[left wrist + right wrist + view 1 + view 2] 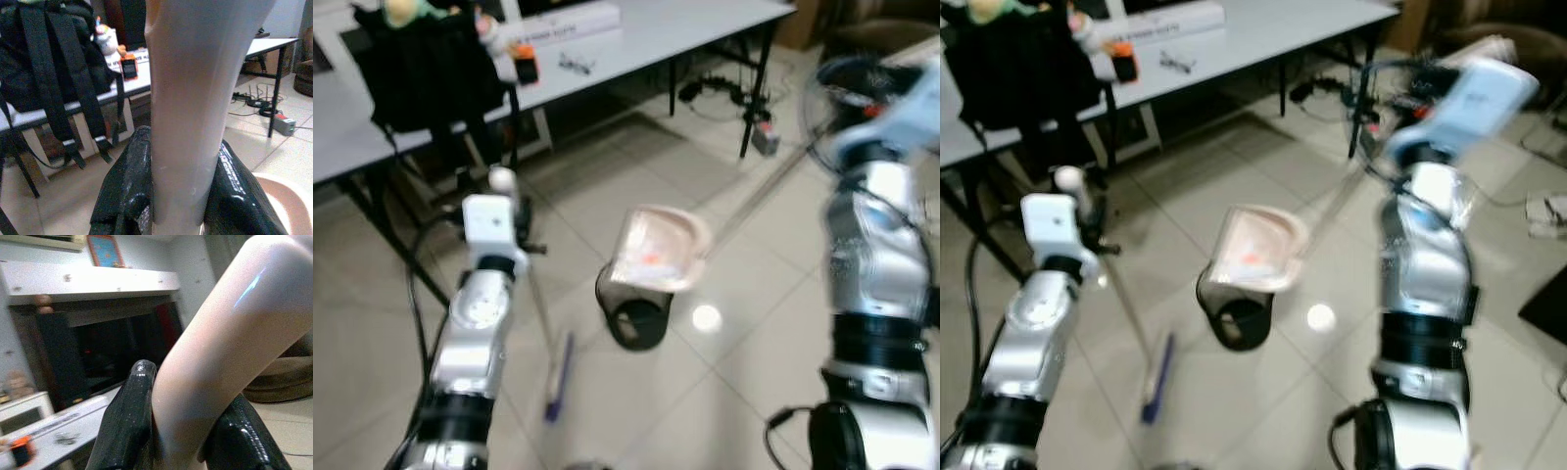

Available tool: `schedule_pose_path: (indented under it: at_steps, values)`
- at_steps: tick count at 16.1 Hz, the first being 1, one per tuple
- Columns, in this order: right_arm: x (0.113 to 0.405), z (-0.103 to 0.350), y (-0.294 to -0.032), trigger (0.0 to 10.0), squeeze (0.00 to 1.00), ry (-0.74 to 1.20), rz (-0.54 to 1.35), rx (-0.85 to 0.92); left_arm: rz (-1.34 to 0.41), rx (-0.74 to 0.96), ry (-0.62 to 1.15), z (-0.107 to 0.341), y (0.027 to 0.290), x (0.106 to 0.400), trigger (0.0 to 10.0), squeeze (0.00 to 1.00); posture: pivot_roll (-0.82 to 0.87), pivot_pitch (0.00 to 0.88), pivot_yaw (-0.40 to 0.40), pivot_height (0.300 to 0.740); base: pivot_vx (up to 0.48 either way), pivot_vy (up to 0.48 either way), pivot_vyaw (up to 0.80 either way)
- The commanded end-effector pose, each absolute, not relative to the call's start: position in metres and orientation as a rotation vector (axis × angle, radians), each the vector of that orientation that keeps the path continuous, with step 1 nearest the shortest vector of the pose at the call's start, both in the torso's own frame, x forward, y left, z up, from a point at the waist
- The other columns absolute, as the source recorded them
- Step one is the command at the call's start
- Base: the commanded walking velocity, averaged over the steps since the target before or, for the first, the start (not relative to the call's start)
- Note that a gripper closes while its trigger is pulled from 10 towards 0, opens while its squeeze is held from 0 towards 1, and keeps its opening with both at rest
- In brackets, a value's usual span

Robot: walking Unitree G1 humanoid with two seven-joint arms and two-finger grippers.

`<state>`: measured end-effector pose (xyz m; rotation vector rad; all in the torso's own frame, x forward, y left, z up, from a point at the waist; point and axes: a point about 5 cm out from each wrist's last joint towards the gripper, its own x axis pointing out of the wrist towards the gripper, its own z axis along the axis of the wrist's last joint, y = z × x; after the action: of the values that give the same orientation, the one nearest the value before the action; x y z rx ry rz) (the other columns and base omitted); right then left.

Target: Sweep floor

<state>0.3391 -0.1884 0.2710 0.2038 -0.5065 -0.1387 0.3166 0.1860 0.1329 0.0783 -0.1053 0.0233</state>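
Left gripper (181, 196) fingers clamped on broom handle (195, 98). Right gripper (181, 431) fingers clamped on dustpan handle (230, 338); dustpan (658, 248) tilted over black bin (636, 318), tiled floor (705, 411).

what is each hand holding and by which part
The left hand grips the broom by its pale handle. The right hand grips the dustpan by the end of its long handle.

Black bin (636, 318) and table legs (751, 103) interrupt open floor (607, 196).
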Motion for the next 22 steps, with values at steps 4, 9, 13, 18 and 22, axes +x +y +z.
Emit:
schedule_pose_path:
  at_steps: [4,9,13,18,22]
  values:
    - [0.335,0.282,-0.192,10.0,0.0,-0.577,-0.147,0.193,0.014,0.084,-0.14,0.141,0.183,0.319,10.0,0.0,-0.02,0.033,0.093,0.74,0.387,0.0,0.0]
    - [0.333,0.282,-0.19,10.0,0.0,-0.59,-0.143,0.181,0.015,0.082,-0.131,0.141,0.184,0.32,10.0,0.0,-0.02,0.034,0.097,0.74,0.308,0.0,0.0]
    - [0.332,0.284,-0.189,10.0,0.0,-0.615,-0.139,0.167,0.019,0.08,-0.125,0.14,0.184,0.32,10.0,0.0,-0.02,0.036,0.098,0.74,0.0,0.0,0.0]
    - [0.328,0.285,-0.174,10.0,0.0,-0.674,-0.028,0.097,0.023,0.07,-0.112,0.139,0.185,0.32,10.0,0.0,-0.02,0.038,0.099,0.74,0.0,0.0,0.0]
    - [0.324,0.283,-0.154,10.0,0.0,-0.71,0.069,-0.034,0.019,0.065,-0.104,0.138,0.183,0.32,10.0,0.0,-0.02,0.039,0.1,0.74,0.0,0.0,0.0]
